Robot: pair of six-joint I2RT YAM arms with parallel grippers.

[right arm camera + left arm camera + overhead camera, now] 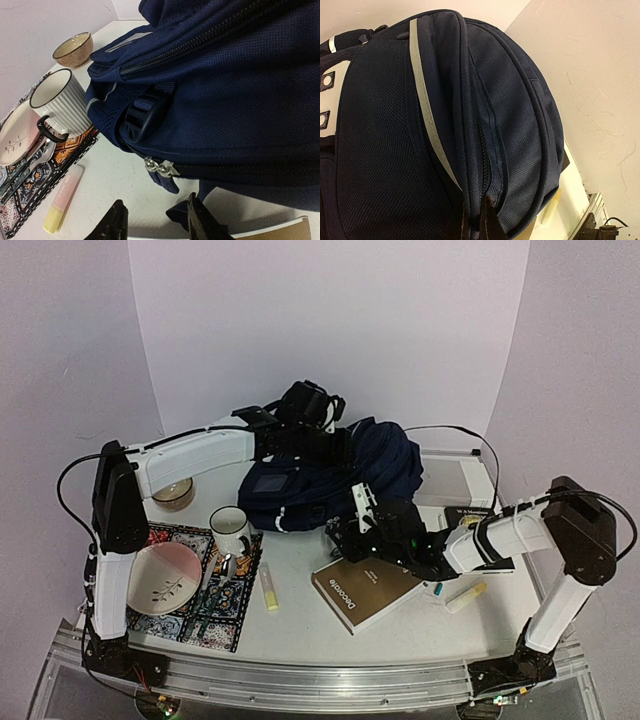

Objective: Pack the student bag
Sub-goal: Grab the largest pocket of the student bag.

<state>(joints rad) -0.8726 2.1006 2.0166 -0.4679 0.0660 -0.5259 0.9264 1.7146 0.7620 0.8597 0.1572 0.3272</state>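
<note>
So around the student bag [335, 475] we've got a ribbed mug [230, 528], a plate [160, 580] and a spoon [226, 568] on a patterned mat [222, 625], a tan bowl [175, 493] behind them, and a brown book [365, 592] right in front of the bag. The bag lies mid-table. The left gripper [475, 222] is clenched at its top zipper seam; we can't tell if a pull is pinched. The right gripper [156, 204] sits at the bag's front edge, fingers apart, just below two zipper pulls [160, 167] meeting on a closed zip.
</note>
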